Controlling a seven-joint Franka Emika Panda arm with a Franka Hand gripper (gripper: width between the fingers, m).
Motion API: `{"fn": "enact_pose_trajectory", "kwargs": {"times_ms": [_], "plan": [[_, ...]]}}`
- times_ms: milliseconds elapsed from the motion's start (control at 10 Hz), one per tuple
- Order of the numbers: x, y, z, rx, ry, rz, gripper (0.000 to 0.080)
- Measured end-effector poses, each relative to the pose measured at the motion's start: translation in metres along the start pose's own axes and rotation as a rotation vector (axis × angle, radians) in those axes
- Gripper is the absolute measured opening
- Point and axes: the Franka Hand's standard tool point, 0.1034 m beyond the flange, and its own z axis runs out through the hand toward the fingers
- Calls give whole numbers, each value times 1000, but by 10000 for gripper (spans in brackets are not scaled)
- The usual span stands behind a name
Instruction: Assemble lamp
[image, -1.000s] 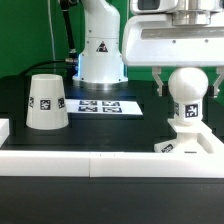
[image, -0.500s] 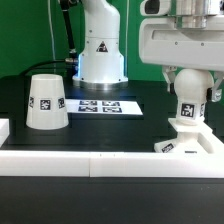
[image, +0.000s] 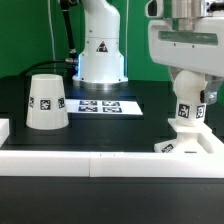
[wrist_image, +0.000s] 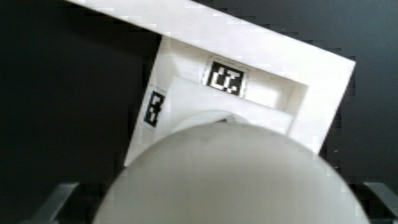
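Note:
The round bulb (image: 187, 106) stands upright on its stem in the flat square base (image: 192, 141) at the exterior view's right. My gripper (image: 189, 90) is lowered over the bulb's head, with one finger on each side of it. In the wrist view the bulb (wrist_image: 222, 165) fills the space between the fingers, with a dark finger pad against it on each side, so the gripper (wrist_image: 214, 205) is closed on it. The base (wrist_image: 267, 60) with its tags lies beneath. The tapered shade (image: 45, 102) stands mouth down at the exterior view's left, apart from the gripper.
The marker board (image: 106, 105) lies flat in the middle of the black table. The white robot pedestal (image: 100, 50) stands behind it. A white rail (image: 90, 161) runs along the front edge, with a raised end (image: 4, 128) at the left.
My gripper has stayed at the same height, and its fingers still flank the bulb's head. The bulb has turned with the gripper; the base and shade have not moved.

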Motion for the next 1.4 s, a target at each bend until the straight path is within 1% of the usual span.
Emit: {"fn": "enact_pose_trajectory", "kwargs": {"times_ms": [100,200,300,400,500,600,800,1200,1300,1400], "plan": [[-1,0,0,0,0,0,577],[0,0,0,1,4,-64,670],[-2,-2,0,6,7,-160,693],[-3,-4,-1,19,13,-208,693],[-2,-6,-1,33,21,-333,699],[1,-5,-2,34,23,-469,699],[1,-5,-4,31,27,-647,699],[2,-5,-3,25,30,-921,699],[1,-4,-2,18,39,-1058,699],[2,-4,-3,3,47,-1236,699]]}}
